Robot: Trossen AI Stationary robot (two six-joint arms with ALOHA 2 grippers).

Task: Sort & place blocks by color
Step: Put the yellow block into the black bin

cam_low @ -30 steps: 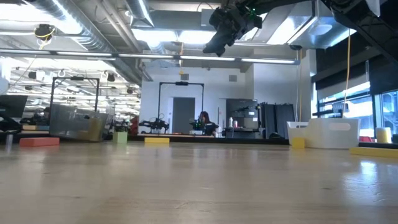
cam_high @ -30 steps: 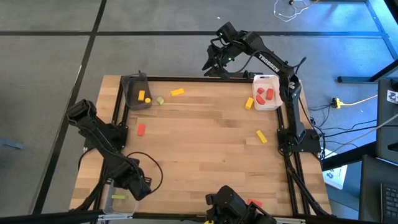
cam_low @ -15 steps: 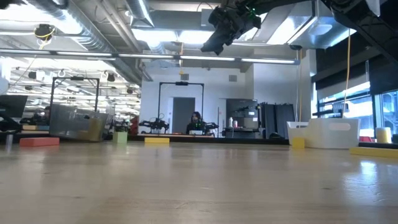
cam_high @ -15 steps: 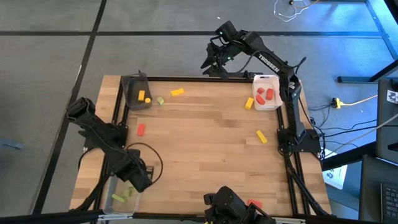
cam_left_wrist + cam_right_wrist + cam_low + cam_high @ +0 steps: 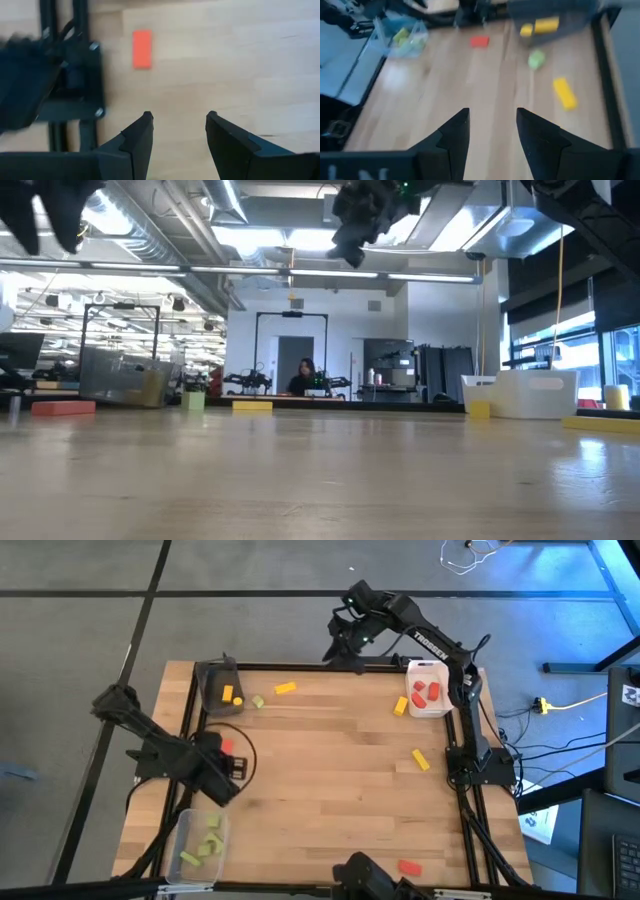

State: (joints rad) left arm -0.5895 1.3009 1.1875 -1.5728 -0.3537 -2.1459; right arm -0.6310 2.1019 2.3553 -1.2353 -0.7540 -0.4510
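While the left gripper (image 5: 177, 132) hovers empty with fingers spread over the table's left edge, a red block (image 5: 142, 48) lies just ahead of it. Right gripper (image 5: 491, 127) hangs parted past the far edge. Green blocks (image 5: 205, 842) sit in the clear tray (image 5: 183, 830); the dark tray (image 5: 212, 680) holds what looks like a yellow block (image 5: 228, 693).

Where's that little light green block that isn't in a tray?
In the high view, the green block lies on the table's far left, between the dark grey tray and a yellow block.
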